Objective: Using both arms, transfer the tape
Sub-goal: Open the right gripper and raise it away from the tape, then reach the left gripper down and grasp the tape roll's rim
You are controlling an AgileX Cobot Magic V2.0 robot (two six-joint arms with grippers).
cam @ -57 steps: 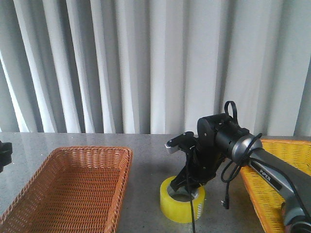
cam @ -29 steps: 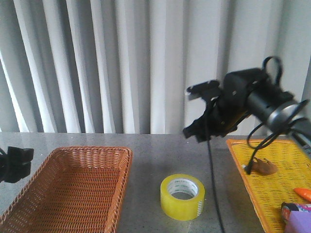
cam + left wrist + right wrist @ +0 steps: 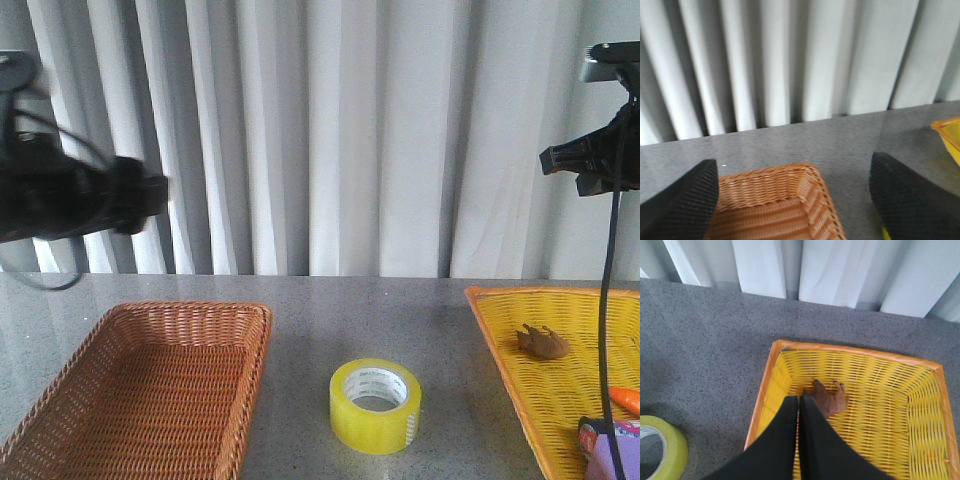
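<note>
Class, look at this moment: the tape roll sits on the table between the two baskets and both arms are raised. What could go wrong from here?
1. The yellow translucent tape roll lies flat between the two baskets; a poor grasp could push it away.
2. The open black left gripper hovers above the brown wicker basket and could snag its rim when descending.
3. The shut black right gripper must open before any handover.

Right claw (image 3: 799,405) fingers pressed together, nothing between them, high over grey bench (image 3: 705,340). Directly below and beyond the tips: yellow basket (image 3: 920,390), small brown object (image 3: 827,397) inside, just past the tips. Tape (image 3: 662,450) well off to one side, cut by frame edge.
</note>
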